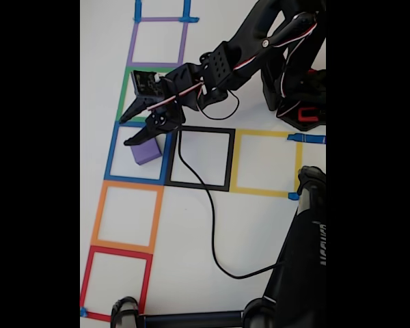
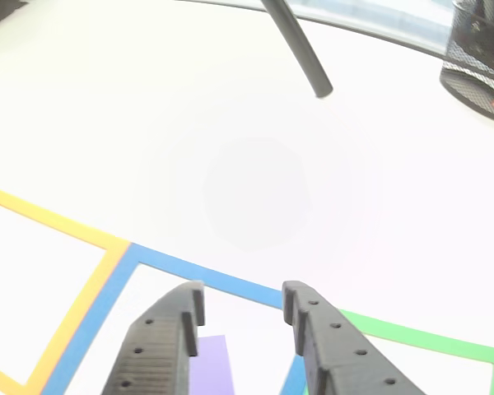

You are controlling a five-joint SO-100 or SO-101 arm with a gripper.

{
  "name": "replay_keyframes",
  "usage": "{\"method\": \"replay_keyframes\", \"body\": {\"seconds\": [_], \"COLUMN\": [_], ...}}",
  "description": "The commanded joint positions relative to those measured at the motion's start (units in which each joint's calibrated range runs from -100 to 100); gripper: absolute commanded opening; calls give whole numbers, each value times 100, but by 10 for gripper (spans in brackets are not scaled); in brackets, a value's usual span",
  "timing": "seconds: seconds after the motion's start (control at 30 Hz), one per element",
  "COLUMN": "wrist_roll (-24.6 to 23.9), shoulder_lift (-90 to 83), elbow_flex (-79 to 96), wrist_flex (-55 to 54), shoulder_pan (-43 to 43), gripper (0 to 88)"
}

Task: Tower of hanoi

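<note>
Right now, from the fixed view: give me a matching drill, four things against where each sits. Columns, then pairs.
Things:
1. purple cube
2. gripper
3. black cable
4. yellow tape square

Places (fixed view):
A. runs down across the black tape square toward the bottom of the picture
B. inside the blue tape square, near its upper right
C. right of the black square
D. over the blue square's top edge, just above the cube, fingers apart

Pairs: 1-B, 2-D, 3-A, 4-C
</note>
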Motion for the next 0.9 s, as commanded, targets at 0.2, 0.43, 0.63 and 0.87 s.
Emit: {"method": "replay_keyframes", "body": {"seconds": [0.2,0.43,0.63,0.87], "wrist_roll": [0,0,0,0], "shoulder_lift": [-2798,-2831,-2427,-2386], "elbow_flex": [-1661,-4161,-5989,-6352], "wrist_flex": [5474,8325,9766,10163], "shoulder_pan": [981,1652,2160,2505], "gripper": [12,12,12,12]}}
